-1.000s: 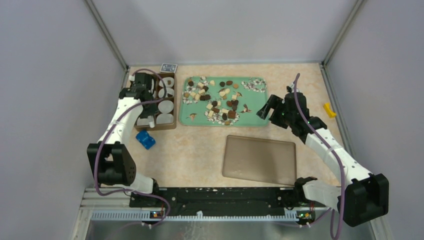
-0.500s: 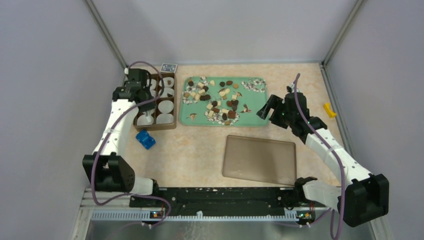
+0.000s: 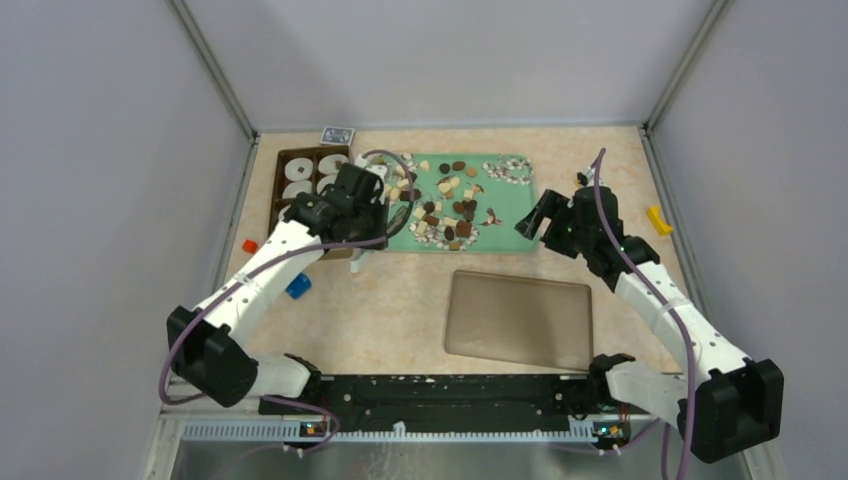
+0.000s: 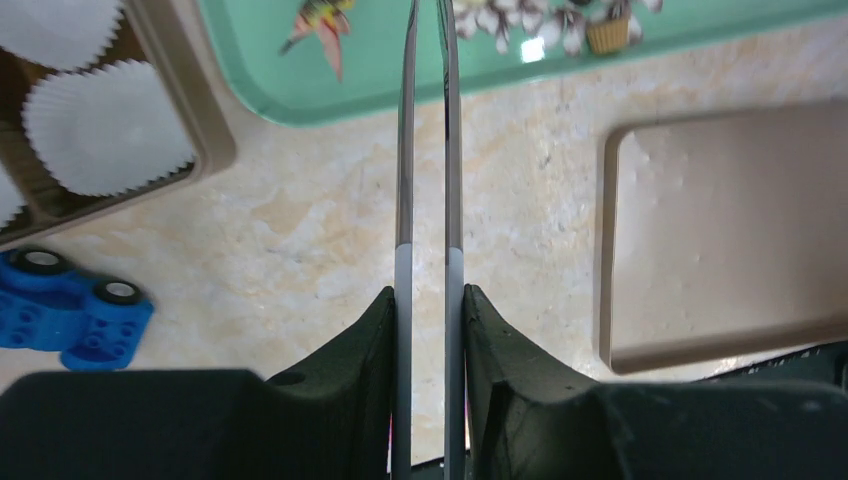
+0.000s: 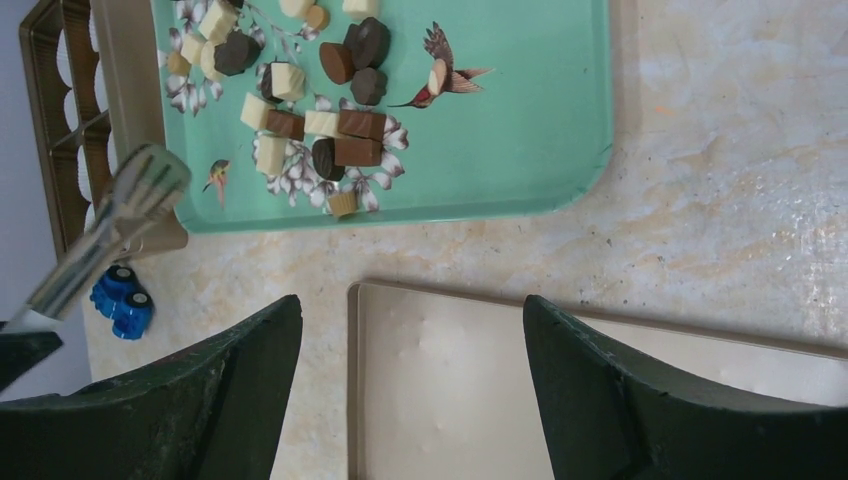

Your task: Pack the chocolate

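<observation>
The chocolate (image 3: 440, 200) lies as many small brown, cream and speckled pieces on a green tray (image 3: 505, 215); it also shows in the right wrist view (image 5: 340, 125). My left gripper (image 3: 360, 235) is shut on metal tongs (image 4: 427, 150), whose narrow-gapped blades reach over the tray's near left edge (image 4: 300, 95). The tongs' tip (image 5: 150, 175) holds nothing that I can see. My right gripper (image 3: 535, 222) is open and empty, hovering between the tray's near right corner and the beige lid (image 5: 480, 380).
A brown box with white paper cups (image 3: 300, 180) stands left of the tray. A blue toy car (image 3: 297, 287) and a small red block (image 3: 249, 245) lie near it. A yellow block (image 3: 657, 220) lies at the right. The beige lid (image 3: 520, 320) lies front center.
My left arm has swung right from over the brown box to the tray's near left corner, carrying the tongs. The right arm has barely moved.
</observation>
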Action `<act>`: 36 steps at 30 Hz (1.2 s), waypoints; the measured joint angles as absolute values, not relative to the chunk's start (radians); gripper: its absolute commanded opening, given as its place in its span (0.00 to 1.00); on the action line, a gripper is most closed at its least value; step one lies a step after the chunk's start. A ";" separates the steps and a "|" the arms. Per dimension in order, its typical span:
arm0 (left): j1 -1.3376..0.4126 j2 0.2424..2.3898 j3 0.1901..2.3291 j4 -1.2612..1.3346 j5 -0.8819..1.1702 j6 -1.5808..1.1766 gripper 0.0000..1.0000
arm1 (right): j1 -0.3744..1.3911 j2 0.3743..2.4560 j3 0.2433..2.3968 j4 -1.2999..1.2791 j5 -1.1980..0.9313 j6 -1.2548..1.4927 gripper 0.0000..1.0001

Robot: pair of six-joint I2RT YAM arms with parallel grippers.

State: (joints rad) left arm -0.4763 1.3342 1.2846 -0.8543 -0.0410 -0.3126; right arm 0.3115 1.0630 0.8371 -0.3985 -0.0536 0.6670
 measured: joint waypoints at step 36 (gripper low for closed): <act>-0.595 1.560 1.190 -0.705 -0.060 -0.278 0.33 | 0.311 1.041 0.831 -0.435 -0.025 0.684 0.79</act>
